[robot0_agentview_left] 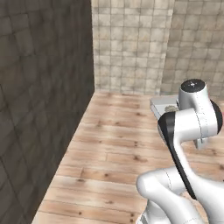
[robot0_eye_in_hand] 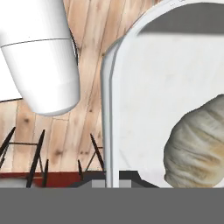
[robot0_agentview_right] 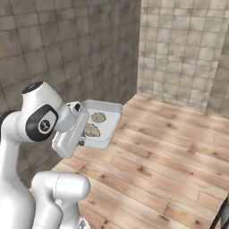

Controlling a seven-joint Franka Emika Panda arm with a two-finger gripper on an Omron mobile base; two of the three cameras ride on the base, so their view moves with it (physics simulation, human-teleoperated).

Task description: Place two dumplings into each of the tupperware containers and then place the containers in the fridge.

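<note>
Two dumplings (robot0_agentview_right: 95,124) in tupperware container (robot0_agentview_right: 112,120), seemingly gripper-held (robot0_agentview_right: 82,136), arm folded.

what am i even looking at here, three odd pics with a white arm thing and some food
It's a simulated white robot arm on a driving base. Two pictures come from cameras on the base, behind the arm to its left and right. The third looks along the gripper. The gripper is shut on the rim of a whitish container, carried above a wooden floor near tiled walls. Two dumplings lie in it; one shows close up in the hand view.
</note>
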